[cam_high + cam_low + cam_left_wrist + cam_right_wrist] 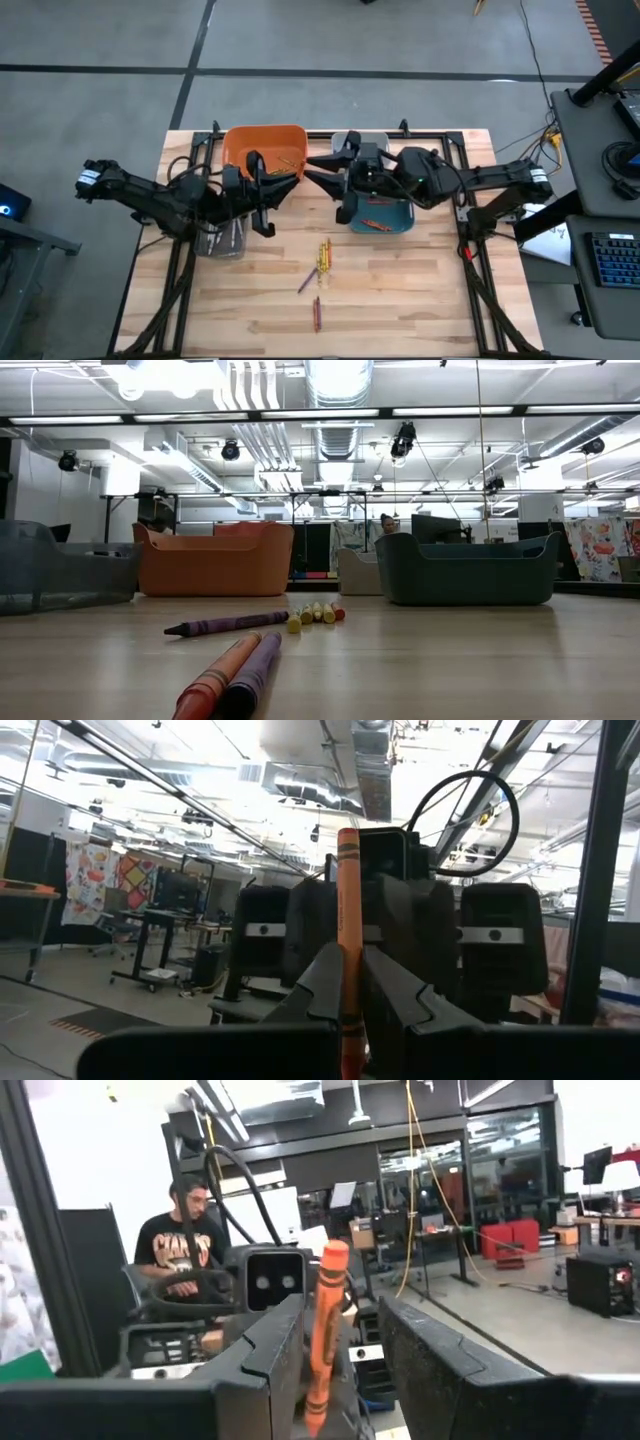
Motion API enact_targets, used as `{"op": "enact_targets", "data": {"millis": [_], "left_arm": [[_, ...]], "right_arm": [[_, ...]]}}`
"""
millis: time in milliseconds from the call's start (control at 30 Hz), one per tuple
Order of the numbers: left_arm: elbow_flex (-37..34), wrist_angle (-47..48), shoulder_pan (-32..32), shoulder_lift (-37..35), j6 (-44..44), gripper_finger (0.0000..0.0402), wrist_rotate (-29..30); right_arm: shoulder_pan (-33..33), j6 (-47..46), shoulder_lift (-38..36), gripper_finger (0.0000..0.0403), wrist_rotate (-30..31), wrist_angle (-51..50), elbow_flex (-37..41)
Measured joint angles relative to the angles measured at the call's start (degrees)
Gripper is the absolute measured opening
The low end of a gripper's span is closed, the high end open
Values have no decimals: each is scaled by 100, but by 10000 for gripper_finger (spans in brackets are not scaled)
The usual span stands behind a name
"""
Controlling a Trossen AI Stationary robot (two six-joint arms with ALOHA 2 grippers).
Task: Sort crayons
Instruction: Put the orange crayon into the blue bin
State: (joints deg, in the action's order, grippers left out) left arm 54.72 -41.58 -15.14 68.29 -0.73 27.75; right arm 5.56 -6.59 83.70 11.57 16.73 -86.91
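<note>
- Left end effector (pixel 350 1005), above the worktop (pixel 400 290) by the orange bin (pixel 262 142), is pinched shut on an orange crayon (pixel 348 910), held upright.
- Right end effector (pixel 340 1350) faces it, fingers spread around that crayon, not gripping.
- Loose crayons (pixel 323 256) lie mid-worktop.
- Light, stiff, waxy, snappable: grip mid-shaft, gently.

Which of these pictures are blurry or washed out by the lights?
Low view: the nearest orange crayon is out of focus, ceiling lights glare. Left wrist view: bright ceiling washes out, the held orange crayon stays sharp. High view: evenly lit.
</note>
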Motion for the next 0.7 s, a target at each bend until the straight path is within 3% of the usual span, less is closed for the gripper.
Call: {"op": "enact_targets", "data": {"millis": [500,700], "left_arm": [[-2,-31,190,258,349,0,22],[-11,-238,195,337,367,0,44]], "right_arm": [[-185,-238,239,124,-3,342,2],[-201,-237,230,69,-7,284,2]]}}
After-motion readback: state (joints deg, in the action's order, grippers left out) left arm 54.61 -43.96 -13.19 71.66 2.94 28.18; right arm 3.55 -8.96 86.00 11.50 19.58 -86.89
